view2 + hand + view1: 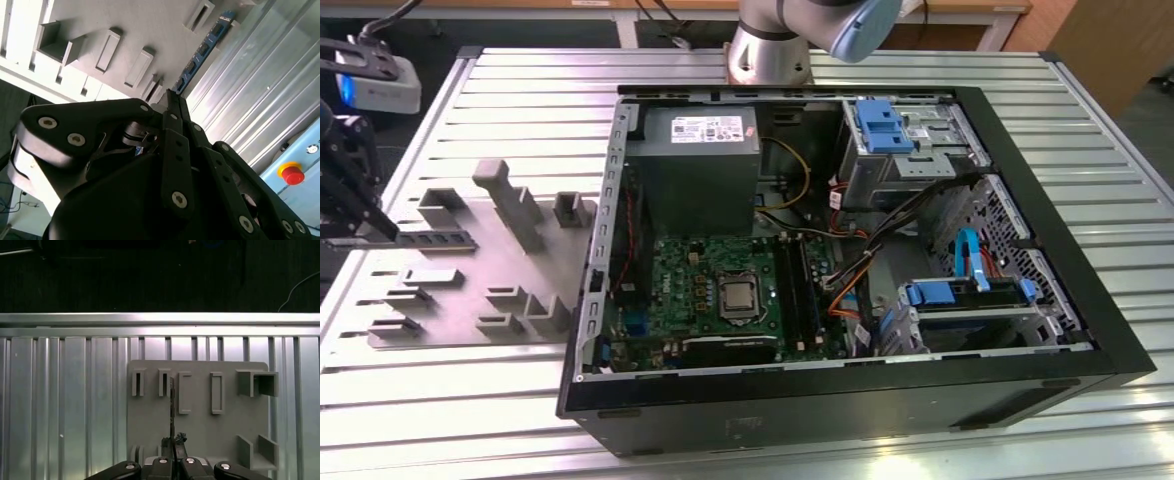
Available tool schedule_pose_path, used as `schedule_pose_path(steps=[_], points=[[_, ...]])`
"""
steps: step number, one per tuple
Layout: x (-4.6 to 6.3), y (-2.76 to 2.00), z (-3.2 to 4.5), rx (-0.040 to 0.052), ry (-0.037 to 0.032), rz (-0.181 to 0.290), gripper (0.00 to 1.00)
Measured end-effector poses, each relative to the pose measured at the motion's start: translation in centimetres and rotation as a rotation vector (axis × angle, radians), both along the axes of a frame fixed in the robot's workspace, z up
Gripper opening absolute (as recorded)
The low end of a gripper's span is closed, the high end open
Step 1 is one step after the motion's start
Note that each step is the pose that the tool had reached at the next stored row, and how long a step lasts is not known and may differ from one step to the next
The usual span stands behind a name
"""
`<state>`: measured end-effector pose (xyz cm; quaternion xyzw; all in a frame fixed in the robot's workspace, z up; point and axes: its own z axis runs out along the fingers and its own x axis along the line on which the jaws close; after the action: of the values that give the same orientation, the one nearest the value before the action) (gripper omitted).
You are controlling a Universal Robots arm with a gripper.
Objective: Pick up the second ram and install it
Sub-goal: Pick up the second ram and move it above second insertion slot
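1 stick is in hand: the second ram (204, 49), blue-green with small dark chips, is held by the gripper (172, 97), whose fingers (176, 145) are drawn to a narrow pinch on the board's 2 faces. In both wrist views the ram is seen running straight out from the fingertips. In the first wrist view it is seen edge-on, as a thin dark line over the grey moulded tray (467, 290), between 2 raised slot blocks. Whether its lower edge is seated in the tray or lifted clear cannot be told. Its long axis is laid along the ribs of the metal table (520, 80). In the exterior view the gripper is found at that view's far left, over the tray's end. The open computer case (854, 400) lies well apart toward the exterior view's right. The long black memory slots (794, 290) are noted on the motherboard (700, 265), just beside the processor socket (738, 295), and are laid across the table ribs. The ram's axis and the slots' axis are therefore judged to be roughly at right angles.
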<state>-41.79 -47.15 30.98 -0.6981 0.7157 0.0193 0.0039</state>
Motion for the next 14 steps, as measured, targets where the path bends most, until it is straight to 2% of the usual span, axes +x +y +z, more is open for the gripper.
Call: schedule_pose_path(steps=[14], points=[[0.0,0.0,4.38,0.0,0.0,0.0,0.13]])
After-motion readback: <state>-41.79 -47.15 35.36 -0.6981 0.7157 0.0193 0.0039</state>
